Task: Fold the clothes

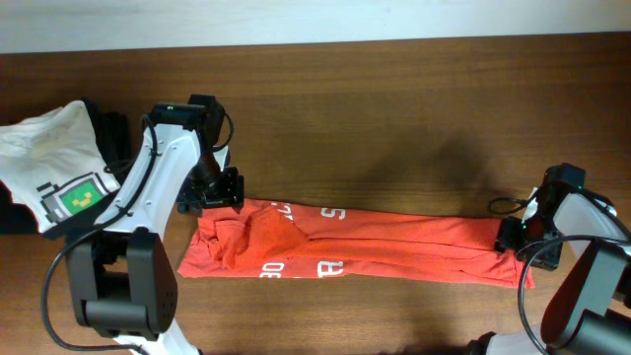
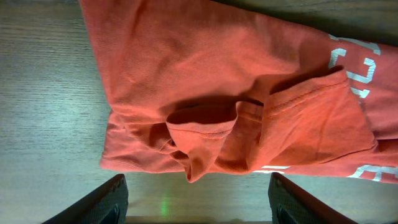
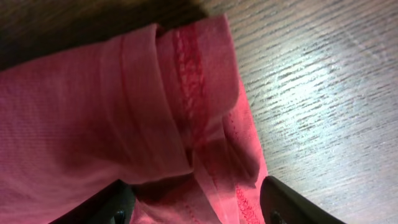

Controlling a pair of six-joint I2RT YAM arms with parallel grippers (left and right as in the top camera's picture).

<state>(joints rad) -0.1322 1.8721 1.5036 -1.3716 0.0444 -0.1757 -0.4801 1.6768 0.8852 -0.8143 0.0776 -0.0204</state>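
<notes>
The orange-red short-sleeved thin-fabric T-shirt with white lettering lies on the brown wooden table as a long narrow band running from 9 to 3 o'clock, in the nearer half of the overhead view. The left gripper stands at the band's far left corner, with the cloth spreading from it toward 4 o'clock. In the left wrist view its dark fingers are spread wide and hold nothing, and the shirt's rumpled edge and turned-back sleeve lie at their 12 o'clock, just clear of the tips. The right gripper sits over the band's right end. Its fingers are likewise set apart, with the stitched hem running down between them, loose and not pinched. Judgement: the lengthwise fold appears done, and the step in hand is taking up the ends for the crosswise fold. To do it well, each gripper should close on every layer at its corner. The left end wants attention, since the sleeve there is bunched and a shallow bite would lift only the top ply. Both ends should rise level so the band does not twist. The white T-shirt with a green pixel graphic at 9 o'clock is well apart and is not part of this work.
</notes>
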